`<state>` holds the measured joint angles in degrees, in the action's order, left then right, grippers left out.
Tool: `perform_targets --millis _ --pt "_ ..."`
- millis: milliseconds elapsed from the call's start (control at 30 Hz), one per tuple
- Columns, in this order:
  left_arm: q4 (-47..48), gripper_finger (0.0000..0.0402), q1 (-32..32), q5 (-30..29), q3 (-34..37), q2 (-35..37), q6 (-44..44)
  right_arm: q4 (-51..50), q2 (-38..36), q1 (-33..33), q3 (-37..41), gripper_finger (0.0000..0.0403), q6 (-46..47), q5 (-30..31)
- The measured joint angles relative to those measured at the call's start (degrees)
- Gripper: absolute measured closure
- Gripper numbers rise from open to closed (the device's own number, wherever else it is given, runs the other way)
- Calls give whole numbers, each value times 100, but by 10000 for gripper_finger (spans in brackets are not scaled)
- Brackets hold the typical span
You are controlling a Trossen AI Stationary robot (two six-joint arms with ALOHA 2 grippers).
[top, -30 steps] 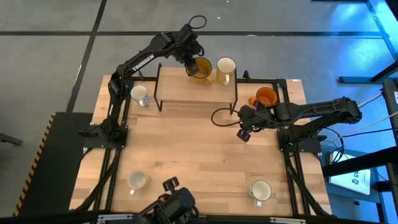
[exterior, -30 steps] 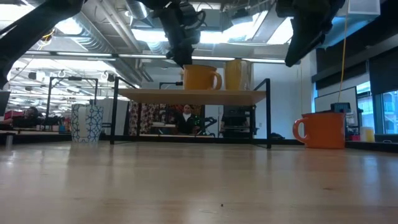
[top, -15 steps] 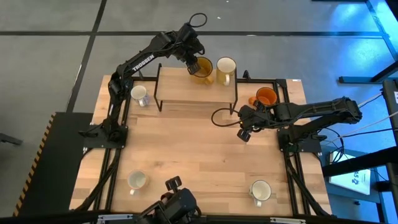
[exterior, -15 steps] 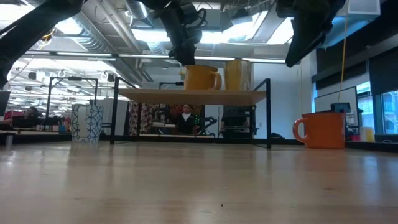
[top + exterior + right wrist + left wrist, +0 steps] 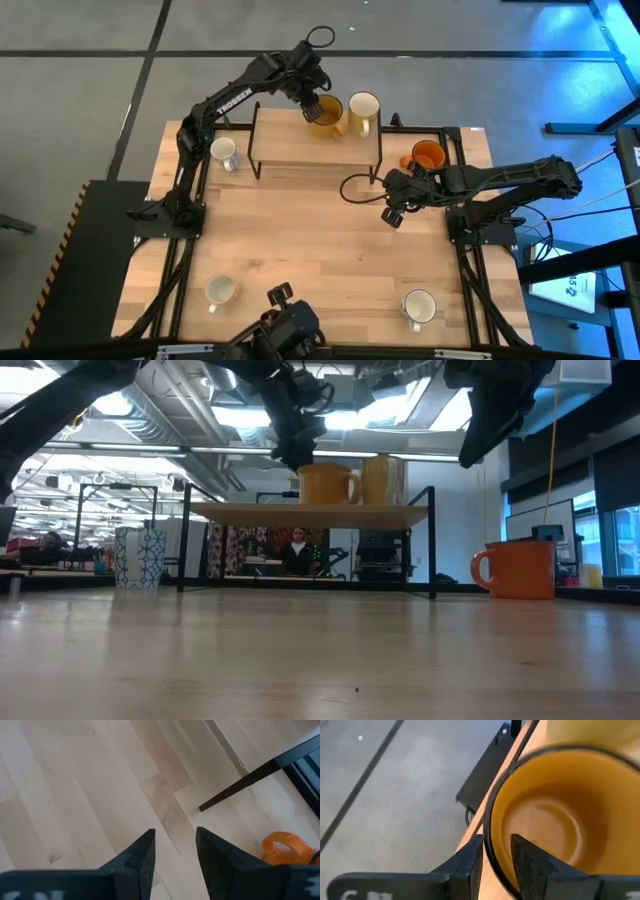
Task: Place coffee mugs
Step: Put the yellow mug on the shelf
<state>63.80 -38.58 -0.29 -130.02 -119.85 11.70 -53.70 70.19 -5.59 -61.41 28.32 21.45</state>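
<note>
Left gripper (image 5: 312,103) straddles the rim of the amber-brown mug (image 5: 327,112) on the raised shelf (image 5: 290,148), beside the cream-yellow mug (image 5: 363,108).

One finger sits inside the glossy, dark-rimmed mug, one outside. A clean finish likely means setting it flat, clear of its neighbour, before pulling away. The right gripper (image 5: 392,215) hangs narrowly parted, empty, near the orange mug (image 5: 428,156).

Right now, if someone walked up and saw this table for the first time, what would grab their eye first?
Probably the left gripper reaching over the raised shelf at the table's far side, its fingers straddling the rim of the amber mug beside the cream mug. Next, the orange mug on the table by the right gripper, which hangs open over bare wood.
</note>
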Motion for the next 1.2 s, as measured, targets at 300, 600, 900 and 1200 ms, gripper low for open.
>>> perform_targets --millis 300,600,900,1200 --pt "-299 307 -2 -60 -11 27 49 -2 0 1 0 274 12 0" --pt "-334 307 437 1239 -27 578 -106 -32 2 -2 0 274 12 9" --pt "-265 307 1020 416 198 407 404 38 2 -2 0 274 -5 132" --pt "-287 307 1049 453 603 409 392 162 2 -2 0 274 -5 42"
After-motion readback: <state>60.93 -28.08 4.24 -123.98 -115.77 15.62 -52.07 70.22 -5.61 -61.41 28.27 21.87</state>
